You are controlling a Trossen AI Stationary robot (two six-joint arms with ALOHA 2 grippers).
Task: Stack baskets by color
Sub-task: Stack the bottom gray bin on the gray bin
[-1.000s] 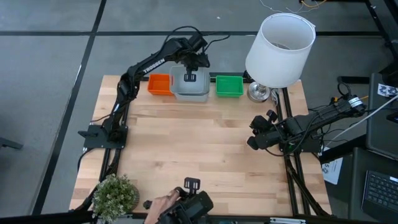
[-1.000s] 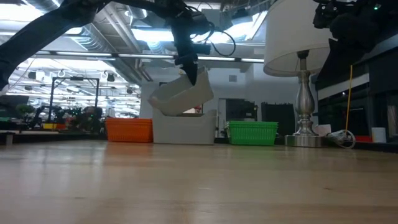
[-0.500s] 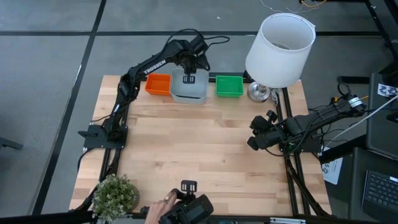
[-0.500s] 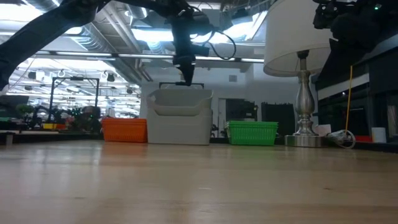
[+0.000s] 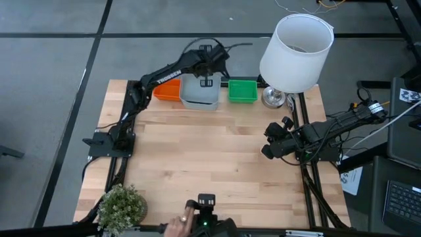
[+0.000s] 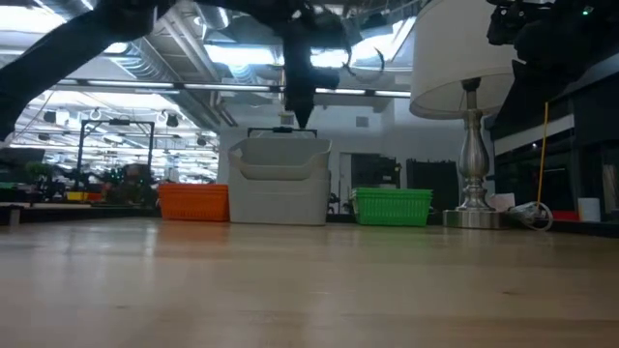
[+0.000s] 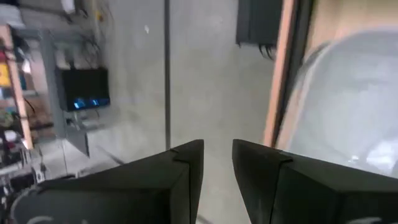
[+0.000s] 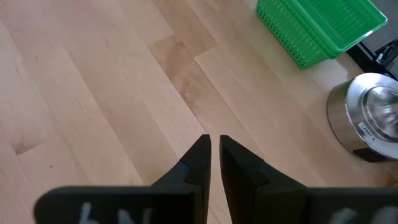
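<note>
Baskets line the far edge of your table (image 5: 197,151), and you can see the pale grey-blue stack (image 5: 199,93) as the biggest of them, standing level in the middle of the row with one bin nested in another in the low view. Just beside it, towards the table's left corner, sits your orange basket (image 5: 167,90), and on its other side, a little apart, the green basket (image 5: 242,91). Beyond the green one, at the far right corner, stands the white lamp (image 5: 295,51) on its metal base. A small potted plant (image 5: 122,205) sits at the near left corner. Your left tool (image 5: 209,66) hangs above the far rim of the grey-blue stack, fingers parted by a narrow gap and holding nothing. Your right tool (image 5: 269,141) waits over the right edge of the table, fingers almost together and empty.
</note>
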